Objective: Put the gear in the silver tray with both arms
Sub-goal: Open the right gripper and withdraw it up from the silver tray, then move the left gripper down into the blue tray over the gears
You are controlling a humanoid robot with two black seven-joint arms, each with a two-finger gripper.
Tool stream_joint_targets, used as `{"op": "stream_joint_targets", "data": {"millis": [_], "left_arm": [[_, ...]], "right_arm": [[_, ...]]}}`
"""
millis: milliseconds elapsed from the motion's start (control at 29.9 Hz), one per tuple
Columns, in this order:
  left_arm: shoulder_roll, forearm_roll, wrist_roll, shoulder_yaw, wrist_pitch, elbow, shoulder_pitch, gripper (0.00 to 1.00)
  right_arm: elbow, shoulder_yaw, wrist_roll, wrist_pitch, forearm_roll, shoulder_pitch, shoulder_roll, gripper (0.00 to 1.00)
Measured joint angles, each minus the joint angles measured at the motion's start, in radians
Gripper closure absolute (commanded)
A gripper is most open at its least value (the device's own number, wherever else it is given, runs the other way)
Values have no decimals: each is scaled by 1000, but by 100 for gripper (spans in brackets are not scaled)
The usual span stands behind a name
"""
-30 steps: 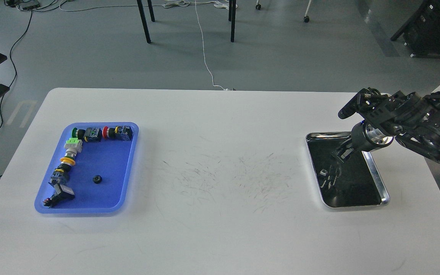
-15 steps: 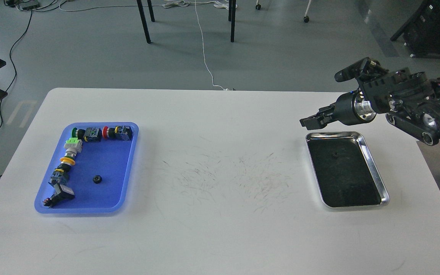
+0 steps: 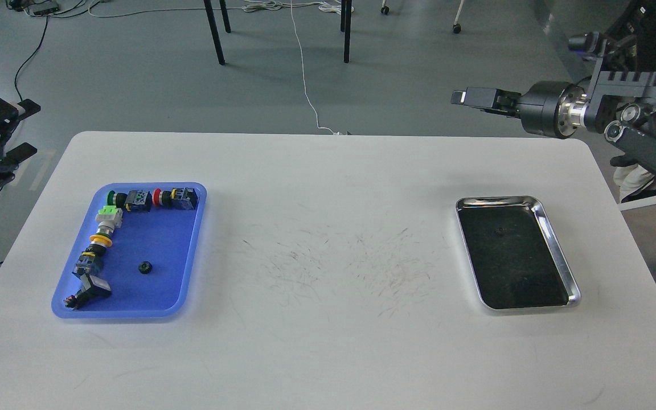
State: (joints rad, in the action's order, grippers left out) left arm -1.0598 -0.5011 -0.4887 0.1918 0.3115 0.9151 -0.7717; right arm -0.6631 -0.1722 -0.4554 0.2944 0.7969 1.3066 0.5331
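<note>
The silver tray point(image 3: 558, 253) sits flat on the right side of the white table point(image 3: 328, 341), shiny rim raised, corners rounded, bottom dark and reflective. One small dark gear point(image 3: 499, 231) rests inside, near its far end. Another small black gear point(image 3: 145, 267) lies in the blue tray point(image 3: 191, 250), far left.

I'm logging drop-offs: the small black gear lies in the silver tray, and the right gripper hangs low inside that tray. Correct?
Not quite. The gear does lie in the silver tray, but the head view shows the right gripper raised beyond the table's far edge, not in the tray.
</note>
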Motion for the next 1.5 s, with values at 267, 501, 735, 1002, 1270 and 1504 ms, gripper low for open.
{"op": "stream_joint_targets", "data": {"millis": [267, 501, 735, 1002, 1270, 1504], "left_arm": [[-44, -107, 0, 1, -8, 107, 5, 2], [-48, -368, 0, 0, -47, 136, 12, 2], [-50, -584, 0, -1, -133, 183, 72, 2], [-43, -783, 0, -1, -263, 203, 122, 2], [-37, -955, 0, -2, -371, 211, 151, 3], [-31, -979, 0, 4, -380, 237, 146, 2]], "right_arm": [[1, 42, 5, -100, -375, -61, 36, 19], [-6, 46, 5, -168, -623, -94, 50, 16], [-17, 81, 4, -218, -756, -136, 53, 16], [-19, 230, 3, -246, -764, -216, 51, 16], [-19, 252, 3, -260, -765, -260, 46, 14], [-19, 275, 3, -262, -763, -260, 40, 14]]}}
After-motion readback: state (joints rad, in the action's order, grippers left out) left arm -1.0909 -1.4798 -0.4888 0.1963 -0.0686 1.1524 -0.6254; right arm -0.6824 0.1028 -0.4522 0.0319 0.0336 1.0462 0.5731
